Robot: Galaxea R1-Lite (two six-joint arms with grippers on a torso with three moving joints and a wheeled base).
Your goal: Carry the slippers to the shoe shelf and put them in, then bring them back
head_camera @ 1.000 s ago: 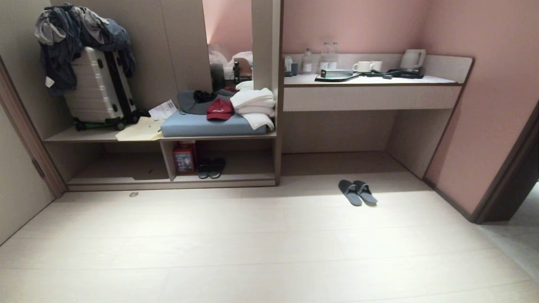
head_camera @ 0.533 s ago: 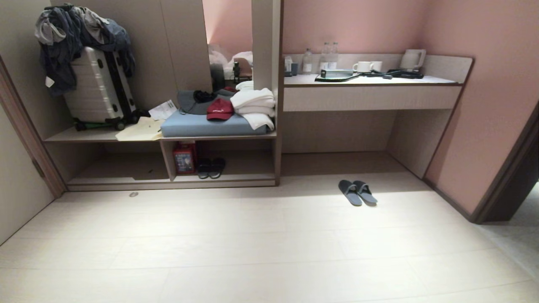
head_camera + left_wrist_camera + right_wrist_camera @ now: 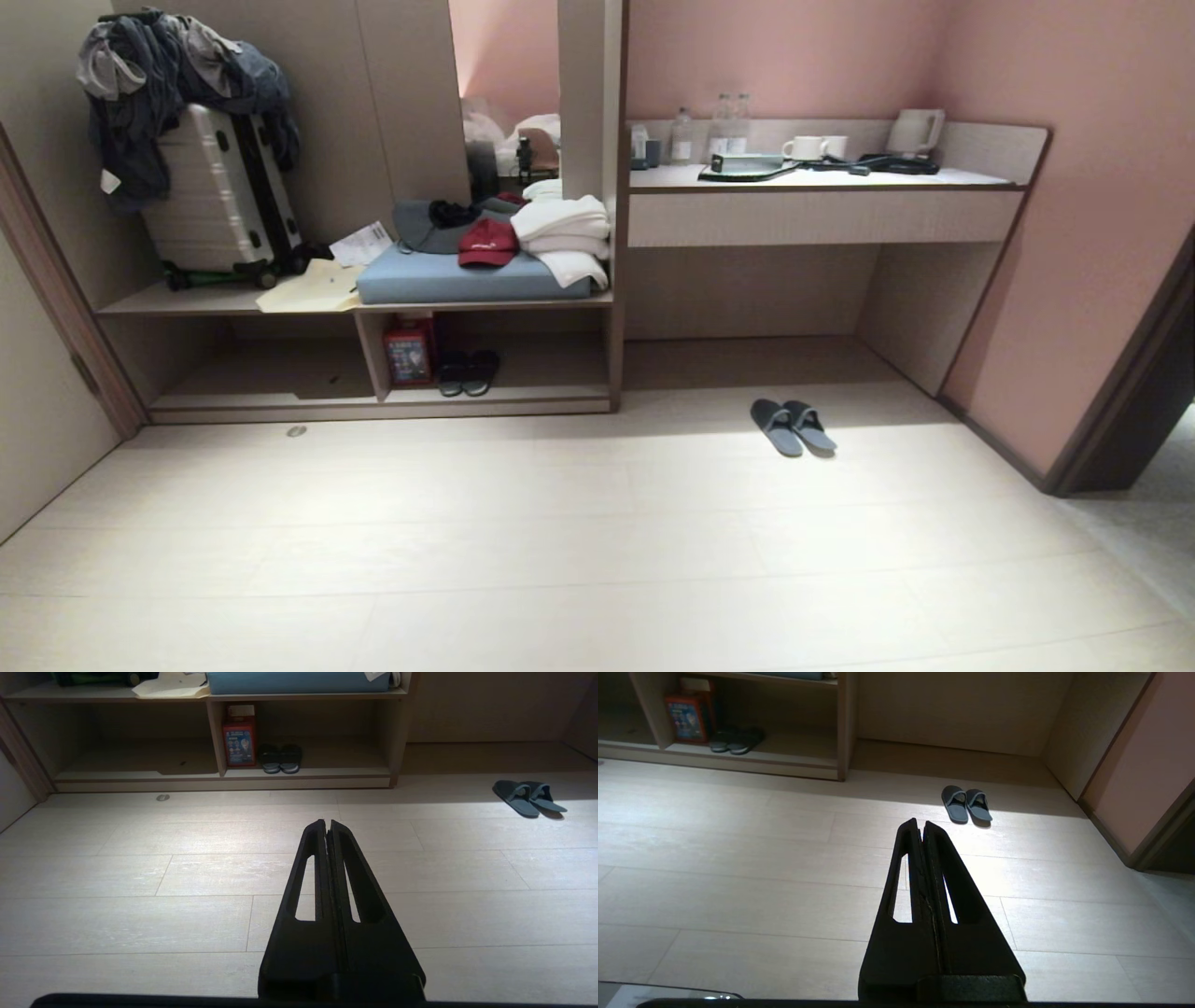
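Left pincer (image 3: 327, 823) is seen with its two fingers pressed together and nothing between them, pointed nearly straight down above the bare floor (image 3: 560, 560); right pincer (image 3: 920, 822) is found the same — fingers together, empty, pointed roughly toward the slippers (image 3: 966, 804). Neither arm is caught in the head view. The slippers are noted lying side by side, touching, flat on the floor in front of the taller desk recess (image 3: 747, 299), well apart from both pincers and just at the edge of the shadow cast by the tabletop (image 3: 812, 177) above. The shoe shelf (image 3: 504, 401) is placed to the left of the recess, beyond a vertical panel; its right compartment already holds a darker pair (image 3: 469, 371) beside a red box (image 3: 409, 350), with free room left toward the panel side, while the left compartment appears nearly bare. On progress — nothing is judged done: the slippers are not yet approached, let alone lifted. All steps are left: closing in on the pair, grasping, carrying to the shelf, setting inside, then retrieving and returning to the floor spot.
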